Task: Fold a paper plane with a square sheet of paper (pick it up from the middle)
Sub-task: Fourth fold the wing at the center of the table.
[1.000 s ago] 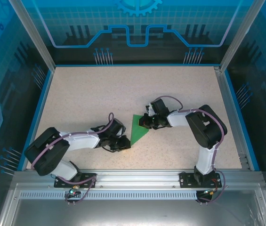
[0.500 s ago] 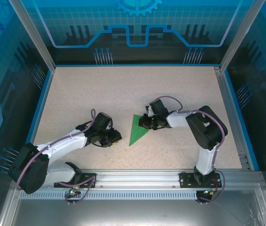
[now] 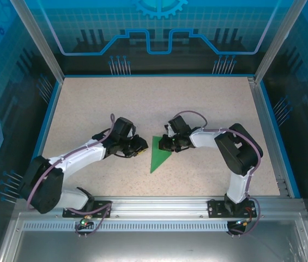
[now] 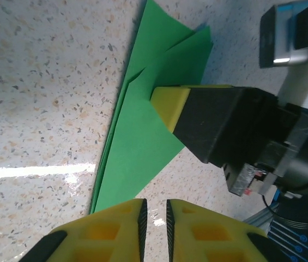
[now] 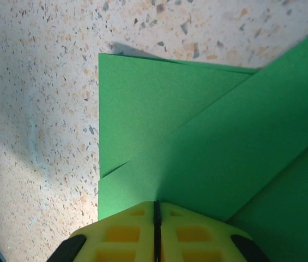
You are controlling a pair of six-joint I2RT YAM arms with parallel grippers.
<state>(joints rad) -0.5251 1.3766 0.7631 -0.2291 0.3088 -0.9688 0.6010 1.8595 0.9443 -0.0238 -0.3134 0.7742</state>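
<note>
Green and folded into a narrow pointed triangle, the paper plane (image 3: 158,155) lay flat on the speckled table (image 3: 99,103) between the two arms, with its tip toward the near edge. The right gripper (image 5: 156,210) had its yellow pads pressed tight together and bore down on the plane's wide far end, touching the top layer. The left gripper (image 4: 155,210) hovered just beside the plane's left edge, its pads a narrow slit apart and holding nothing.

Right tool (image 4: 168,107) on paper plane (image 4: 137,144)
</note>
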